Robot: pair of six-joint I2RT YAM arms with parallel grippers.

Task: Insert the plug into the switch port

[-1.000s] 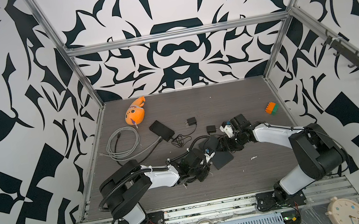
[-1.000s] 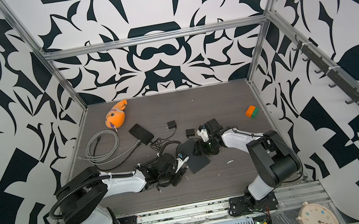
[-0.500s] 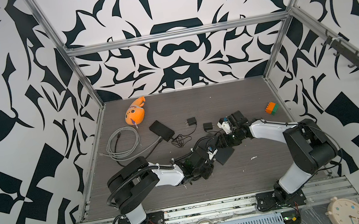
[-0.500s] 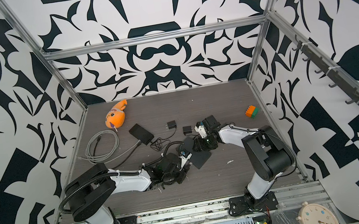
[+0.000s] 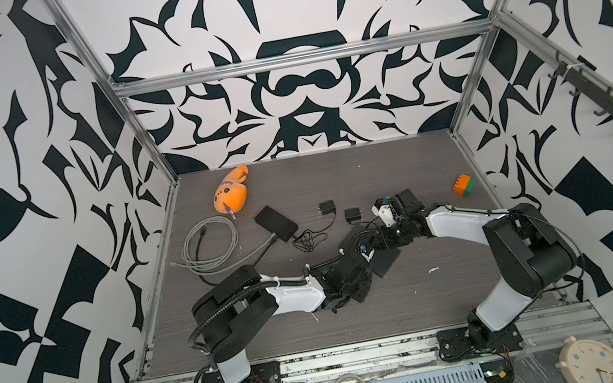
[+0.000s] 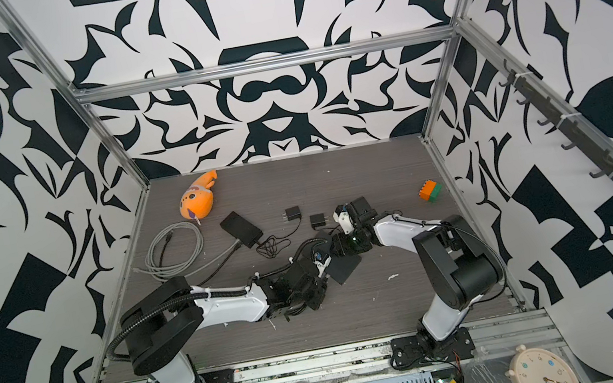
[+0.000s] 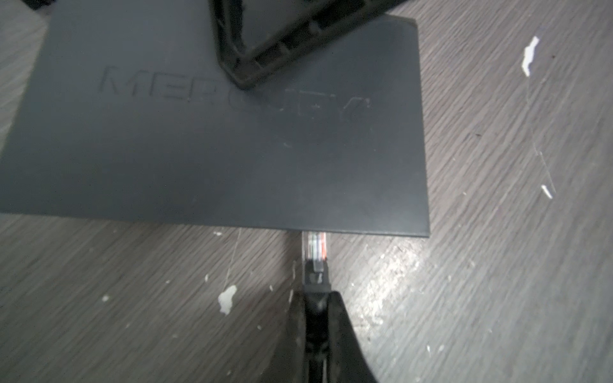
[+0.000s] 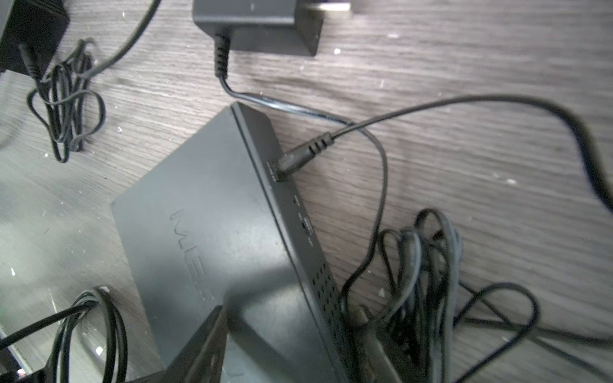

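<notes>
Evidently the RJ45 plug (image 7: 315,247), clamped in the left gripper (image 7: 315,318), is partly seated in the switch (image 7: 212,149). A straight push is called for.

Low over the desk (image 6: 336,179), the left hand (image 6: 320,269) and right hand (image 6: 337,245) sit close together at the black switch (image 6: 348,269).

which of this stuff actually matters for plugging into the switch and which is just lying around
For the job:
switch
clear plug, at the switch's edge
left gripper, jaws shut on the plug

Lying about:
toy fish
grey cable coil
second black box
two chargers
orange-green block
clock
</notes>
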